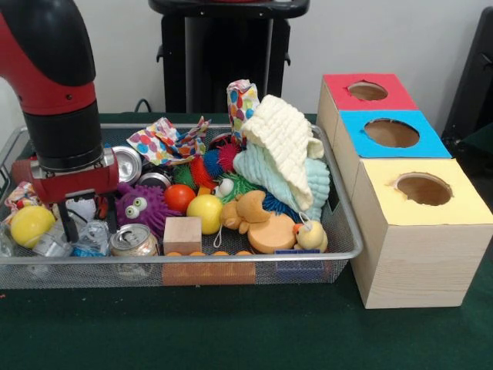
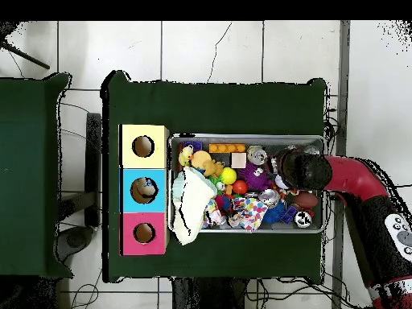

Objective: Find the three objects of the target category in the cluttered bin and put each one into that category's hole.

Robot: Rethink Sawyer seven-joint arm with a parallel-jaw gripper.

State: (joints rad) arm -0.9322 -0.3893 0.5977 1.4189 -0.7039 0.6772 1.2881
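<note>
While upright, soda can seemingly stands beside claw.

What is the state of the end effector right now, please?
End effector: open, holding nothing, fingers down among the clutter at the end of the wire bin farthest from the boxes.

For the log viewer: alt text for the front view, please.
A red and black robot arm reaches down into the left end of a wire bin crowded with toys, balls, cans and cloths, its gripper open just above the clutter. To the right of the bin stands a row of three wooden boxes with round holes, topped red, blue and yellow.
</note>
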